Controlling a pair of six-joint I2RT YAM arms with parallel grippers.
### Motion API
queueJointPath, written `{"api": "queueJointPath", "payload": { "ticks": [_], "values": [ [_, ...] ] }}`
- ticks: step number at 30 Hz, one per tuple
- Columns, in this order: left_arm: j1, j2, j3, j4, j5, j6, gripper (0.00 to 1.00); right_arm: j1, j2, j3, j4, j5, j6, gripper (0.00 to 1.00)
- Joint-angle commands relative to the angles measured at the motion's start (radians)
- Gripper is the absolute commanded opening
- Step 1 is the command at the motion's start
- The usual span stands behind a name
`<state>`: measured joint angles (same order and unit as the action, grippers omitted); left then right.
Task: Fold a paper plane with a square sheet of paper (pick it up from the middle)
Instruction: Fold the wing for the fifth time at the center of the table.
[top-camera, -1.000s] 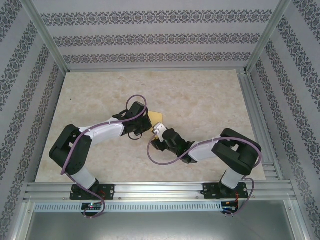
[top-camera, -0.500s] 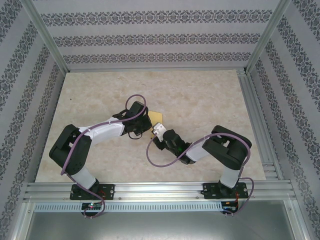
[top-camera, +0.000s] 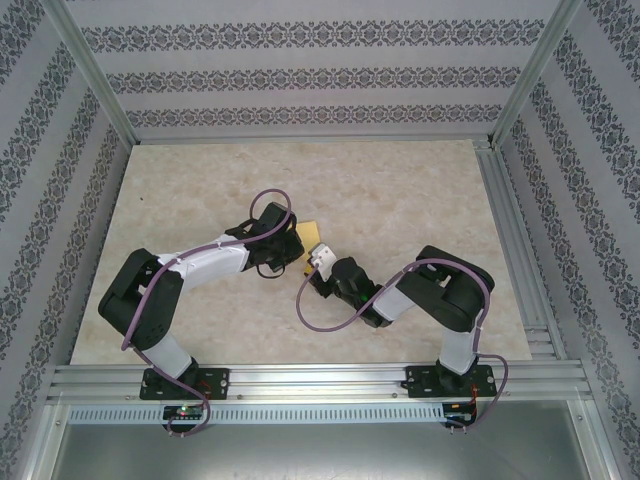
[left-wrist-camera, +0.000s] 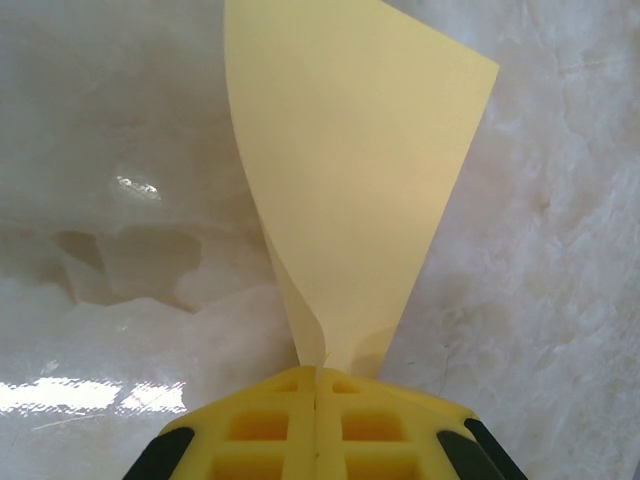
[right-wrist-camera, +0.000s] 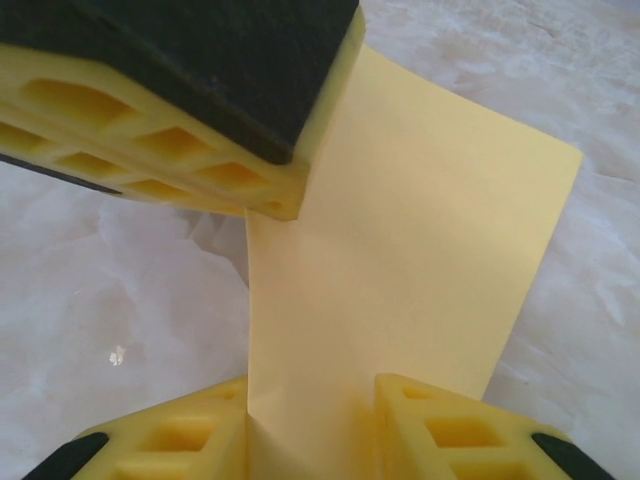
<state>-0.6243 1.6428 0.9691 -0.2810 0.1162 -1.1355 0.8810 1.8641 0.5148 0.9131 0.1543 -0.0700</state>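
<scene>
The square sheet of paper (left-wrist-camera: 350, 170) is thin and yellow, folded over so it tapers toward my left gripper (left-wrist-camera: 318, 370), which is shut on its narrow end. From above, the sheet (top-camera: 312, 232) peeks out at mid-table between my left gripper (top-camera: 293, 245) and my right gripper (top-camera: 318, 258). In the right wrist view the sheet (right-wrist-camera: 400, 240) runs from the left gripper's fingers (right-wrist-camera: 200, 170) down into the gap of my right gripper (right-wrist-camera: 312, 385). The right jaws stand partly apart around it, and the paper's edge lies against the left finger.
The pale marble-patterned tabletop (top-camera: 400, 200) stretches around both arms. Patterned walls and aluminium posts (top-camera: 95, 75) enclose it on three sides. A metal rail (top-camera: 320, 380) runs along the near edge.
The right arm's elbow has drawn in to the left and its jaws have narrowed around the paper. The left gripper has stayed shut on the sheet in place.
</scene>
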Motion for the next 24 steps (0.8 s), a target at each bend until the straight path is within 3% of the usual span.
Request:
{"api": "queueJointPath", "payload": {
  "ticks": [1, 4, 9, 17, 24],
  "values": [
    [-0.011, 0.003, 0.019, -0.027, -0.012, -0.019, 0.00, -0.010, 0.008, -0.002, 0.052, -0.025, 0.013, 0.33],
    [-0.012, 0.005, 0.019, -0.029, -0.010, -0.017, 0.00, -0.013, 0.003, 0.003, 0.048, -0.035, 0.012, 0.31],
    [-0.004, -0.004, 0.019, -0.031, -0.007, -0.012, 0.03, -0.029, -0.007, 0.016, 0.012, -0.061, 0.030, 0.20],
    [0.050, -0.065, -0.006, -0.031, -0.007, 0.029, 0.38, -0.080, -0.026, 0.012, -0.028, -0.196, 0.154, 0.13],
    [0.107, -0.141, -0.079, 0.033, 0.016, 0.083, 0.54, -0.131, -0.029, 0.036, -0.087, -0.333, 0.290, 0.13]
  ]
}}
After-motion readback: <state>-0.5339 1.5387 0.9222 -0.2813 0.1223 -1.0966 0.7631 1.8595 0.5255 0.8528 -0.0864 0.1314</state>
